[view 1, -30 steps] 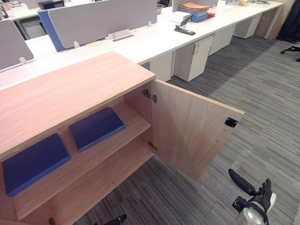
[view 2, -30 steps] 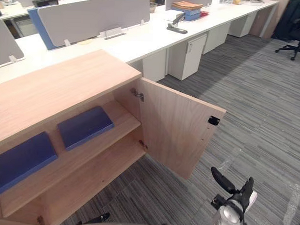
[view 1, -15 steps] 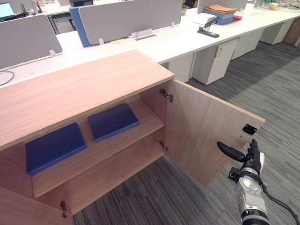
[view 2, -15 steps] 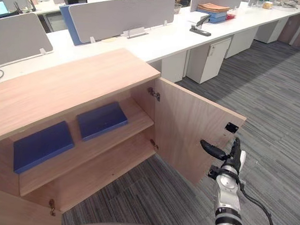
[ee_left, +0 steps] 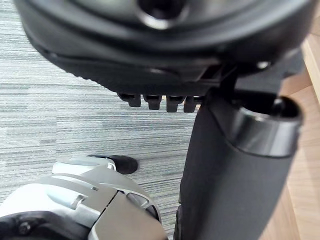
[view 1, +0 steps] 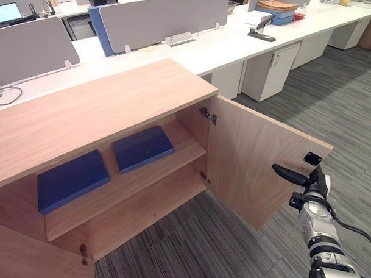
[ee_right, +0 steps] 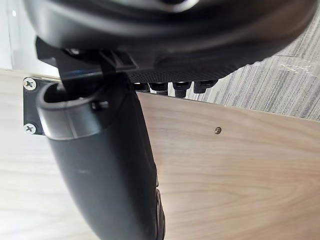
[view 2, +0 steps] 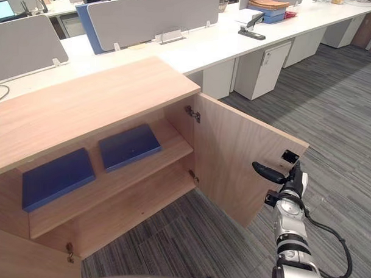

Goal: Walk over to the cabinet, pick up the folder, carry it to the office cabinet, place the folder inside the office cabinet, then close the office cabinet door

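The wooden office cabinet stands open. Its door swings out on the 3 o'clock side, over the grey carpet. Two blue folders lie flat on the upper shelf, side by side and not touching. One folder is near the door hinge. The other folder is at its 8 o'clock.

The right hand is at 4 o'clock, just beside the door's outer edge and under a small black plate. Its thumb points at the door and its fingers look straight. It holds nothing. I cannot tell if it touches the wood.

The left hand hangs over the carpet, next to the cabinet's wood. Its thumb sticks out straight, and it holds nothing.

A long white desk runs behind the cabinet at 12 o'clock.
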Motion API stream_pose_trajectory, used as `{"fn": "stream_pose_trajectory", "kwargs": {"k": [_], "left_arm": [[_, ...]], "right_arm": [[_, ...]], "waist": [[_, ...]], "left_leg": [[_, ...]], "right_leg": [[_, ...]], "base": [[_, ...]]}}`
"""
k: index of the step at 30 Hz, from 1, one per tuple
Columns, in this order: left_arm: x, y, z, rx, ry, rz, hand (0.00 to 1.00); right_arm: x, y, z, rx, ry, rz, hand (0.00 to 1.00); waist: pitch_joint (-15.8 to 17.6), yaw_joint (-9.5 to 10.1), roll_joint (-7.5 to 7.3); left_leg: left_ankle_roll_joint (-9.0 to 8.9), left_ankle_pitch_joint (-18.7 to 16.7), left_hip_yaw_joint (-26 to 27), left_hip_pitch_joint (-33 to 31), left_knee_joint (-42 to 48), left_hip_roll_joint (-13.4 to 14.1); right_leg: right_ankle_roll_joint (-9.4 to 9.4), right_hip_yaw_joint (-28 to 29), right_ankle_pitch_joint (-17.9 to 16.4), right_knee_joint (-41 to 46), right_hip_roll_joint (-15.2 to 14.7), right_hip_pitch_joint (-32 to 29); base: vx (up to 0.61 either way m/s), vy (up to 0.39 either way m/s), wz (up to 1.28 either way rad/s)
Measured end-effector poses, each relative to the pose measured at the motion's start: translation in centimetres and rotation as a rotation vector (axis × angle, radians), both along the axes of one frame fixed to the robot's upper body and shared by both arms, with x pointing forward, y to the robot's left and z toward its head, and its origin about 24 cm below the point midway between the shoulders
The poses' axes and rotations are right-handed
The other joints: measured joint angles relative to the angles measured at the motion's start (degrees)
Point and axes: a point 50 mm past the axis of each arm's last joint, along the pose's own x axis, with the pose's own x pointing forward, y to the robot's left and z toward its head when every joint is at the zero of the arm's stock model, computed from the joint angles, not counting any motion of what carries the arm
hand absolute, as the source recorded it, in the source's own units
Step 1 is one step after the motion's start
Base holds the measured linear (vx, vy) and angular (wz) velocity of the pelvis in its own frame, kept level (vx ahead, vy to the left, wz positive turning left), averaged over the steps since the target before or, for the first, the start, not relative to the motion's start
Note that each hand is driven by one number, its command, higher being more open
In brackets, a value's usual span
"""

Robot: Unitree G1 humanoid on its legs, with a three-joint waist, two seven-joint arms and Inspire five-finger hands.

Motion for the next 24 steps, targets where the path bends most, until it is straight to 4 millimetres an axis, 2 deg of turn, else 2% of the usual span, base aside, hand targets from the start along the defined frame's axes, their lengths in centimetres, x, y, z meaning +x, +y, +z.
{"fn": "stream_pose_trajectory", "kwargs": {"k": [5,7,8,9,10,12,16,17,18,20,24], "left_arm": [[0.1,0.8,0.1,0.009,-0.004,-0.023,1.0],[0.1,1.1,0.1,0.016,-0.001,-0.03,1.0],[0.2,1.0,0.1,0.015,-0.003,-0.03,1.0],[0.2,1.0,0.1,0.012,-0.004,-0.032,1.0],[0.5,1.0,0.1,0.013,-0.017,-0.039,1.0],[0.8,0.9,0.2,0.01,-0.031,-0.065,1.0],[2.0,0.7,0.2,0.005,-0.057,-0.109,1.0],[2.2,0.6,0.2,0.003,-0.062,-0.124,1.0],[2.4,0.5,0.2,0.004,-0.063,-0.133,1.0],[3.2,0.2,0.3,0.001,-0.076,-0.17,1.0],[4.3,-0.2,0.3,-0.006,-0.096,-0.222,1.0]], "right_arm": [[0.5,0.7,0.4,-0.151,0.09,0.21,1.0],[0.7,1.9,0.9,-0.231,0.116,0.385,1.0],[0.7,2.2,1.0,-0.244,0.12,0.427,1.0],[0.6,3.0,1.1,-0.258,0.123,0.513,1.0],[0.4,4.0,1.1,-0.265,0.129,0.601,1.0],[-0.1,5.5,1.0,-0.266,0.135,0.72,1.0],[-2.3,8.7,0.4,-0.235,0.158,0.953,1.0],[-3.0,10.5,0.3,-0.219,0.163,1.08,1.0],[-3.2,11.4,0.3,-0.209,0.161,1.136,1.0],[-4.5,14.7,0.1,-0.153,0.151,1.316,1.0],[-6.3,18.0,0.4,-0.113,0.125,1.548,1.0]], "waist": [[0.55,-1.47,-0.66],[0.96,-1.45,-0.9],[1.07,-1.4,-0.86],[1.04,-1.44,-0.68],[0.99,-1.54,-0.35],[0.97,-1.95,-0.41],[0.88,-2.96,-0.59],[0.72,-3.03,-0.87],[0.68,-3.03,-0.98],[0.72,-2.82,-1.21],[0.78,-2.2,-1.33]], "left_leg": [[0.17,-0.75,-1.23,-1.01,2.35,0.32],[0.71,-3.77,-11.43,-4.17,8.16,0.24],[0.39,-4.96,-15.16,-4.81,9.4,-0.18],[0.02,-6.37,-20.95,-5.78,11.22,-0.77],[-0.57,-7.21,-24.17,-5.78,12.02,-0.84],[-1.13,-7.92,-24.8,-5.64,11.98,-0.83],[-0.93,-8.93,-24.61,-5.23,9.38,-1.09],[-0.95,-9.05,-24.62,-5.18,7.77,-1.56],[-0.96,-9.07,-24.61,-5.19,7.3,-1.81],[-0.94,-9.13,-24.61,-5.19,6.4,-2.75],[-0.56,-9.29,-24.13,-4.89,5.93,-4.11]], "right_leg": [[-0.15,1.6,0.06,0.57,0.16,-1.06],[-0.5,4.36,0.65,0.97,0.66,-2.66],[-0.7,5.11,0.95,0.94,0.92,-2.93],[-0.58,6.71,1.25,0.91,1.6,-3.61],[-0.54,8.27,1.74,0.76,2.25,-4.0],[-0.2,9.96,2.84,-0.16,2.99,-4.45],[0.23,10.88,4.89,-2.81,2.91,-4.7],[0.53,12.01,6.0,-3.68,2.88,-5.66],[0.66,12.44,6.64,-4.22,2.8,-5.89],[1.22,13.31,8.15,-5.27,2.17,-6.23],[1.81,14.25,9.0,-5.34,0.99,-6.55]], "base": [[-0.01,-0.008,-0.17],[-0.03,-0.047,-0.62],[-0.03,0.014,-0.75],[-0.02,0.076,-0.8],[-0.02,0.089,-0.8],[-0.02,0.1,-0.54],[-0.04,0.125,-0.16],[-0.06,0.123,-0.32],[-0.08,0.144,-0.39],[-0.07,0.112,-0.16],[-0.05,0.096,-0.07]]}}
